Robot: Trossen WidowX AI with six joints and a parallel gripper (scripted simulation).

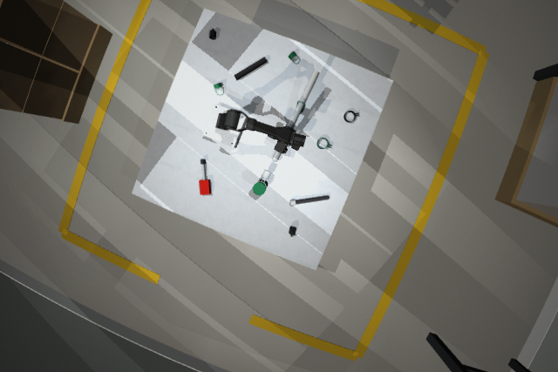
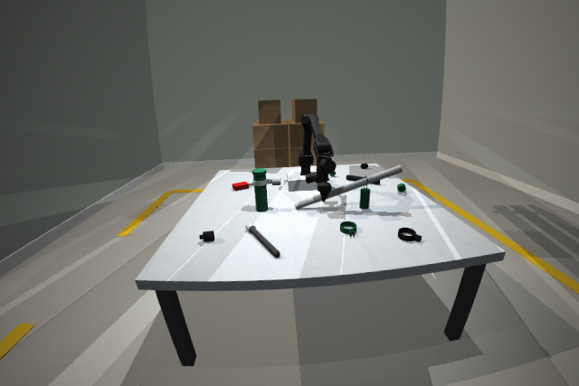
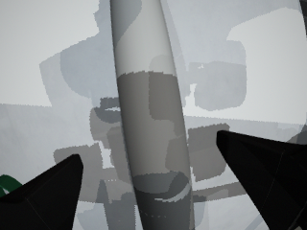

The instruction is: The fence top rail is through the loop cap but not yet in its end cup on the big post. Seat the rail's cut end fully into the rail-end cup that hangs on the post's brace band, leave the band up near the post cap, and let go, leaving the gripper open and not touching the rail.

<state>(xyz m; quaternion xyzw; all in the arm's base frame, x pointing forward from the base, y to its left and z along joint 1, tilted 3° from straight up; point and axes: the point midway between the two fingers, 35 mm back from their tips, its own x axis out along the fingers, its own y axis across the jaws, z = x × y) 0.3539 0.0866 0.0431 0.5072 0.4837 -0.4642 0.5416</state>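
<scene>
The grey rail (image 1: 309,87) (image 2: 348,187) (image 3: 145,101) slopes through the loop cap (image 1: 301,107) on the small green post (image 2: 365,199). Its far end is high; its cut end is low, near the table, and apart from the cup. The rail-end cup (image 1: 266,174) (image 2: 277,181) hangs on the brace band (image 2: 259,182), up near the green cap (image 1: 259,188) of the big post (image 2: 261,200). My gripper (image 2: 324,195) (image 3: 150,150) is open and empty, low over the rail's lower part. In the wrist view the rail runs between the spread fingertips; contact cannot be told.
A green band (image 1: 323,143) (image 2: 348,228) and a black band (image 1: 350,116) (image 2: 407,234) lie on the rail's camera-2 side. A dark bar (image 1: 311,199) (image 2: 264,241) and a small black fitting (image 1: 293,230) (image 2: 208,235) lie in front of the big post. A red-ended tool (image 1: 204,186) (image 2: 240,185) lies behind it.
</scene>
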